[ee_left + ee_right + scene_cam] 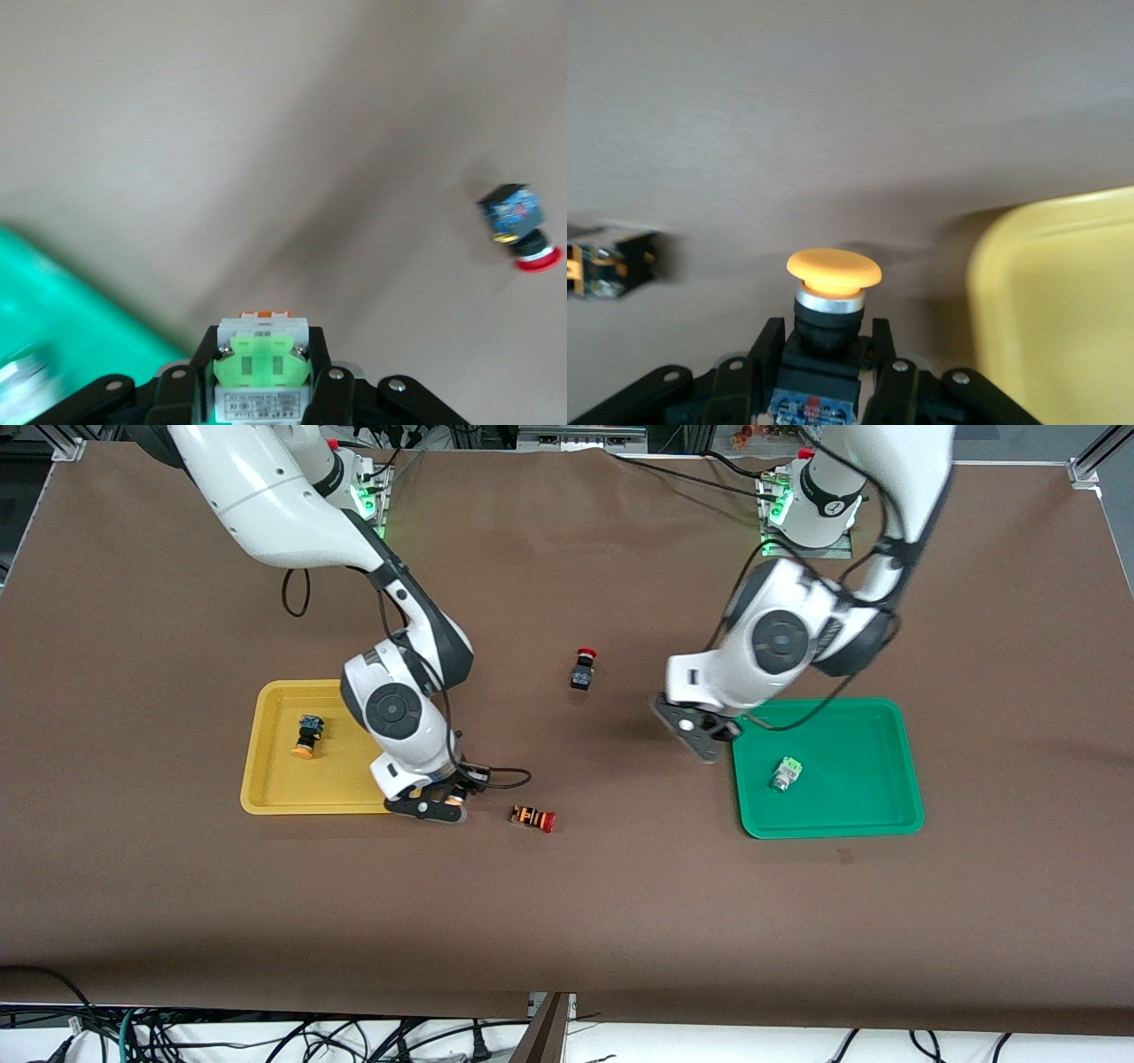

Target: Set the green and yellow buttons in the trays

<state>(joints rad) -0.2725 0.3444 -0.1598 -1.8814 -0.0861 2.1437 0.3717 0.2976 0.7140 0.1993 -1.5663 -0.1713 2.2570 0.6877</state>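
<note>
My left gripper (706, 737) is shut on a whitish button with a light-green part (262, 365), held just off the green tray's (873, 819) rim toward the right arm's end. A second green button (785, 773) lies in that tray. My right gripper (440, 803) is shut on a black button with a yellow-orange cap (832, 276). It is low over the cloth beside the yellow tray's (266, 779) corner nearest the front camera. Another yellow-capped button (306, 737) lies in the yellow tray. The left wrist view shows the green tray's edge (80, 319); the right wrist view shows the yellow tray's rim (992, 292).
A black-bodied, red-capped switch (582, 668) lies on the brown cloth between the two arms, also in the left wrist view (518, 226). An orange-striped, red-capped switch (532, 817) lies beside my right gripper, also in the right wrist view (607, 266).
</note>
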